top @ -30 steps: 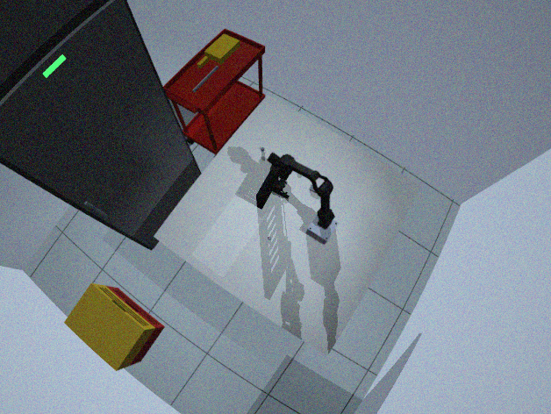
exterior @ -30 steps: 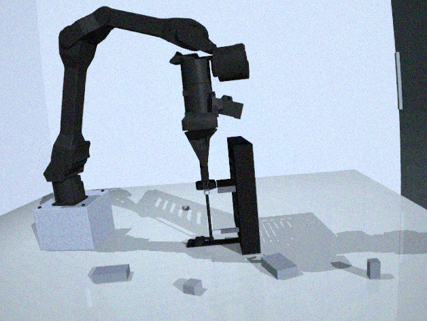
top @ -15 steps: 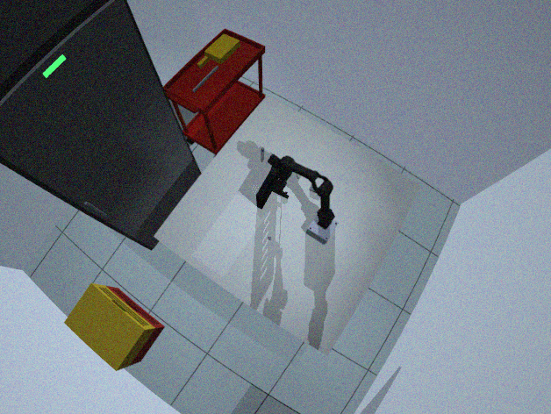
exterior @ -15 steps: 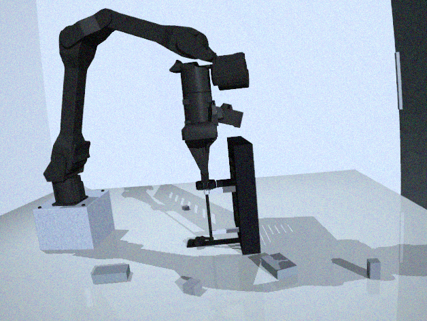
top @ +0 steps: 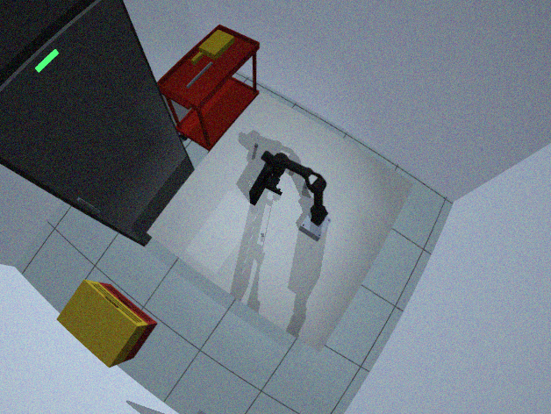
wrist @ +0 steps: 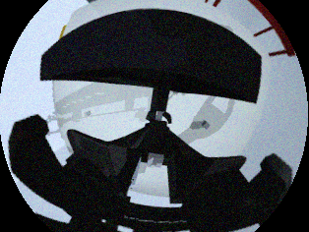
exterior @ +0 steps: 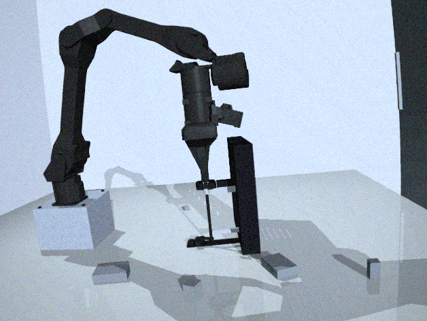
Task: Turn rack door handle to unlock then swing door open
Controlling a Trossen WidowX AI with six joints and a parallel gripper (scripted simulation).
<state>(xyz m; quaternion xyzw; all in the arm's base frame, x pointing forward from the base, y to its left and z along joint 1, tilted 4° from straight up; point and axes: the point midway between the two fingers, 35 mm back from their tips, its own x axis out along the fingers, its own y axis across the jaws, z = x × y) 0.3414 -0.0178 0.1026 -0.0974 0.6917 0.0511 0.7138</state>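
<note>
Gray blocks (exterior: 111, 272) sit nearest on the pale surface (exterior: 155, 293) (top: 356, 275). Behind them stands the black upright panel (exterior: 246, 196) (top: 260, 189) (wrist: 153, 49), the upright handle (exterior: 209, 217) just beside it—and the tool (exterior: 205, 179) (wrist: 157, 131) is clamped on the handle's upper part. Farther back rises a dark cabinet (exterior: 414, 138) (top: 97, 115).

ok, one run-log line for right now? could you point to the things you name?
end effector (exterior: 206, 181) (wrist: 157, 131): closed on handle (exterior: 209, 215) | handle: upright, top end gripped | arm (exterior: 138, 29) (top: 296, 165): reaching over from base (exterior: 63, 227) (top: 311, 228) | quarter turn: cannot tell
</note>
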